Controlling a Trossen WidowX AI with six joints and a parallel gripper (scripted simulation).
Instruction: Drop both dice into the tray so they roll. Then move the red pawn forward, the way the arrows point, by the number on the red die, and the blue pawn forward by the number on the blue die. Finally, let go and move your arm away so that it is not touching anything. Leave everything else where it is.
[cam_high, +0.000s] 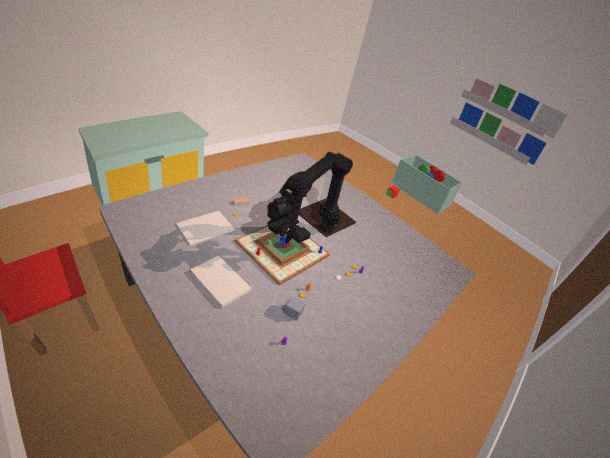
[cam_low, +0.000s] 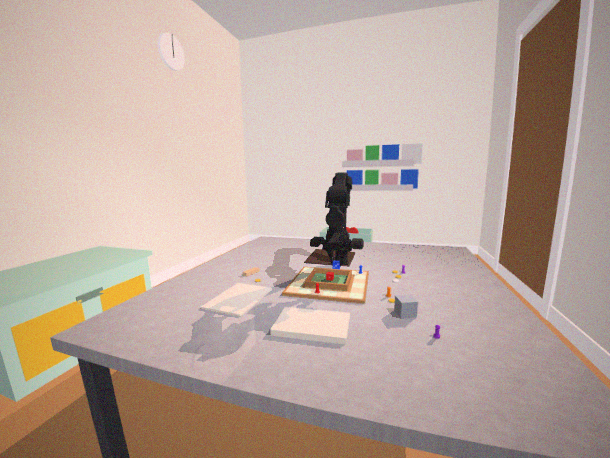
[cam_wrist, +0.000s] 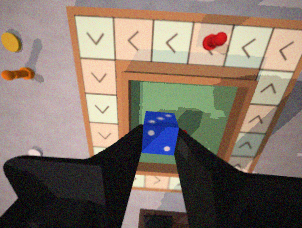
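My gripper (cam_high: 284, 238) (cam_low: 336, 260) (cam_wrist: 158, 130) is shut on the blue die (cam_low: 336, 265) (cam_wrist: 161, 141) and holds it above the tray (cam_high: 283, 261) (cam_low: 336, 287) (cam_wrist: 190, 74). The red die (cam_high: 286, 244) (cam_low: 330, 276) lies inside the tray; in the wrist view it is nearly hidden behind the right finger. The red pawn (cam_high: 258, 251) (cam_low: 317, 288) (cam_wrist: 215, 41) stands on a square of the board (cam_high: 281, 278) in the wrist view's top row, where arrows point left. The blue pawn (cam_high: 320, 249) (cam_low: 360, 269) stands on the board's opposite side and is not seen in the wrist view.
Two pale slabs (cam_high: 205, 227) (cam_high: 220, 282) lie beside the board. A grey block (cam_high: 294, 308) (cam_low: 405, 307), an orange pawn (cam_high: 309, 286) (cam_wrist: 17, 74), two purple pawns (cam_high: 284, 340) (cam_high: 361, 269) and several yellow discs stand or lie around. A wooden piece (cam_high: 241, 202) lies at the far left.
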